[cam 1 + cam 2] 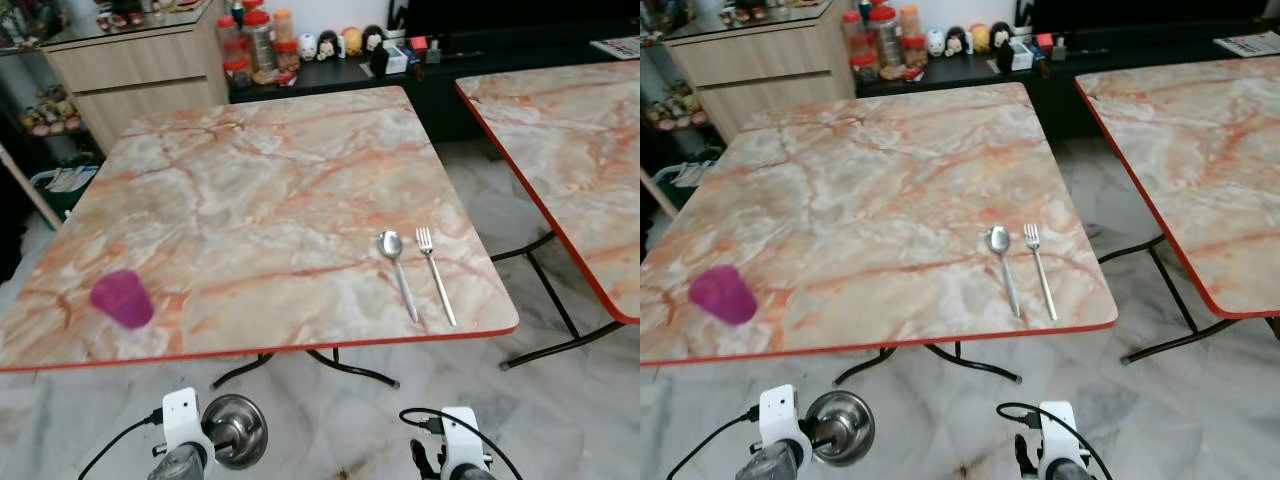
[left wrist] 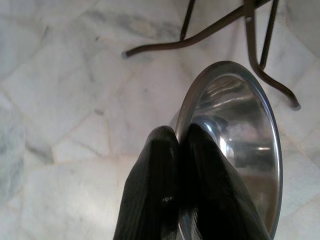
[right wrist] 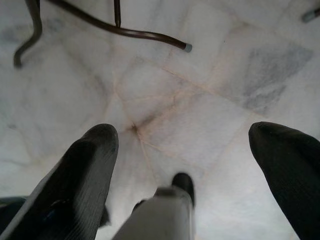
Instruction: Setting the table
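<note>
Ahead of the robot stands a square marble-look surface (image 1: 250, 180) with a red edge on dark folding legs, over a pale marble floor (image 1: 560, 410). Right of it, apart across a gap, a second surface (image 1: 575, 140) of the same make. Behind both, a wooden cabinet (image 1: 130, 70) at far left and a low dark shelf (image 1: 340, 70) carrying jars and small figurines. On the near surface, a purple cup (image 1: 122, 298) sits close to the front left edge, blurred, tilt hard to judge. Spoon (image 1: 397, 270) and fork (image 1: 435, 272) lie side by side near the front right corner, spoon on the left, fork just beside it, not touching, bowl and tines pointing away from the robot. Below the front edge, left gripper (image 2: 177, 145) holds a steel bowl (image 1: 236, 428) off the floor, low at the left; wrist view has both black fingers (image 2: 150, 195) pressed together on the bowl's rim, one inside, one outside, jaws narrow and clamped on it, bowl somewhat tilted, its shiny inside facing mostly up. Right gripper (image 3: 200, 150) hangs low at the right over the floor, jaws wide, nothing between the fingers, table leg (image 3: 125, 31) beyond it.
</note>
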Robot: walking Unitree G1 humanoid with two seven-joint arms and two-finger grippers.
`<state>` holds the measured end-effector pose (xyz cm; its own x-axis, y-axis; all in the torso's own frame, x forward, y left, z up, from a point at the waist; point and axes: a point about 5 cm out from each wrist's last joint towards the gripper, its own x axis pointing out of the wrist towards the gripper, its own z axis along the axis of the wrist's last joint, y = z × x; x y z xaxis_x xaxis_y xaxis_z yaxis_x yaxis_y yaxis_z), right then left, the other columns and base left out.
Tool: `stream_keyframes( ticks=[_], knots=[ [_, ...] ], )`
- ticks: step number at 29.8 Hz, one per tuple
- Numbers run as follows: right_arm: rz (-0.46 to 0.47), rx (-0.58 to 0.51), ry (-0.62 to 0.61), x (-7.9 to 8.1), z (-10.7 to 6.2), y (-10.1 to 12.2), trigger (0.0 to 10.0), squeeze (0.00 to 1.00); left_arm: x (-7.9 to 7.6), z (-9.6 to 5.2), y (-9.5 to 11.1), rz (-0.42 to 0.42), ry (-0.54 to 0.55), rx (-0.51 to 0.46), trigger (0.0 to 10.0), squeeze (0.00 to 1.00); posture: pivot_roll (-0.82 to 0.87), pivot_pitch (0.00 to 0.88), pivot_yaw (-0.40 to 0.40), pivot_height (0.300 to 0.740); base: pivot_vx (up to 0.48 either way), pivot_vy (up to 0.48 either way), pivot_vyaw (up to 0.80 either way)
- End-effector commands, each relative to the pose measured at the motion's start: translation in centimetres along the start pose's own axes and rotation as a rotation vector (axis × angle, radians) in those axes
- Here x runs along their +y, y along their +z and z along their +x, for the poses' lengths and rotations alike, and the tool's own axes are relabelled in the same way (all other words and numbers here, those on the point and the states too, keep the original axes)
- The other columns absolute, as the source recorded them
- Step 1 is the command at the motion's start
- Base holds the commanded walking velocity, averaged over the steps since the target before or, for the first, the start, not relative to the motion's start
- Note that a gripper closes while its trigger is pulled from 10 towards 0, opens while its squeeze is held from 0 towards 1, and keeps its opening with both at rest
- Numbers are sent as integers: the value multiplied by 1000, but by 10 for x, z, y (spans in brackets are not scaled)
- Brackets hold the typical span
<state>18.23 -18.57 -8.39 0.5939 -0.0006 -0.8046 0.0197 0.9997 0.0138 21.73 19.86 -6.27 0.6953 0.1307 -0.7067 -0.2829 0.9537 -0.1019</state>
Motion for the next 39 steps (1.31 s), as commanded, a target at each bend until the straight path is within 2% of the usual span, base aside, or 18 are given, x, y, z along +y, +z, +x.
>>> stream_keyframes(
  ticks=[1,11,17,34,39],
  knots=[
    [25,8,-4,-1,-1,-2,10000,0,-3,0,-1,13,-6,14,10000,0,-208,0,96,740,405,0,0],
    [38,14,-8,-1,-2,-7,10000,0,-4,0,-3,34,-18,22,10000,0,-212,0,99,740,417,0,0],
    [41,15,-3,-1,-2,-7,10000,0,-4,0,-4,27,-17,22,10000,0,-208,0,94,740,357,-252,0],
    [50,11,17,4,-1,-6,10000,0,4,-2,-10,-14,14,44,10000,0,-196,0,89,740,0,0,0],
    [59,9,15,4,-1,-5,10000,0,6,-2,-9,-16,20,44,10000,0,-196,0,92,740,0,450,0]
  ],
)
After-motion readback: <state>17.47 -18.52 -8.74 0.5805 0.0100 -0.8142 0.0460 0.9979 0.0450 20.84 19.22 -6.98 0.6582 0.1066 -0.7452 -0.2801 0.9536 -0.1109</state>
